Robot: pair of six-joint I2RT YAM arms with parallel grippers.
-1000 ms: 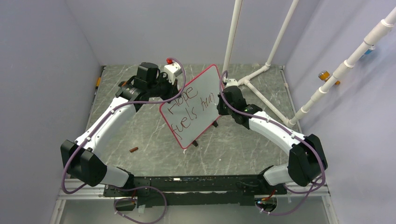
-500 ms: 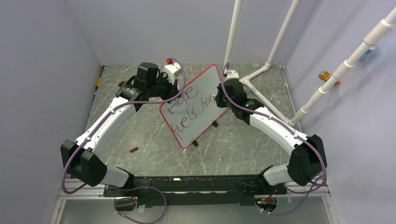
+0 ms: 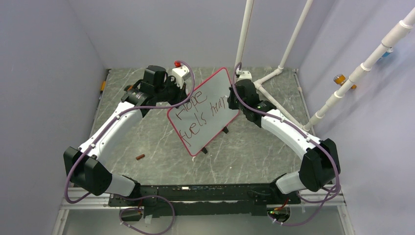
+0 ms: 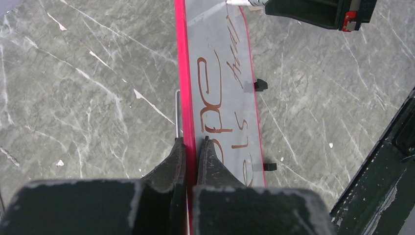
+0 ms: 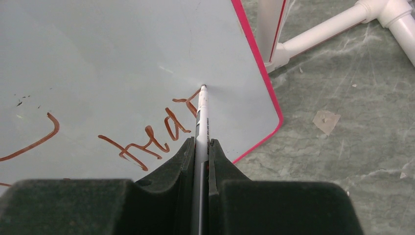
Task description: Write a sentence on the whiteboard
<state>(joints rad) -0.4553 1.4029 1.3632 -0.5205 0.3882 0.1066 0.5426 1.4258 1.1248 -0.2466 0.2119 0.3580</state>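
While our left end effector (image 4: 191, 143) pinches the whiteboard (image 3: 218, 86) edge, our right end effector (image 5: 200, 143) pinches a pen (image 5: 202, 111). Tip's on the board, nr the sentence (image 3: 192, 128).

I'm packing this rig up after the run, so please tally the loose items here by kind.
whiteboard: 1, its edge clamped in the left gripper
marker: 1, held in the right gripper, tip on the board
small brown piece: 1, lying loose, too small to identify
Total: 3
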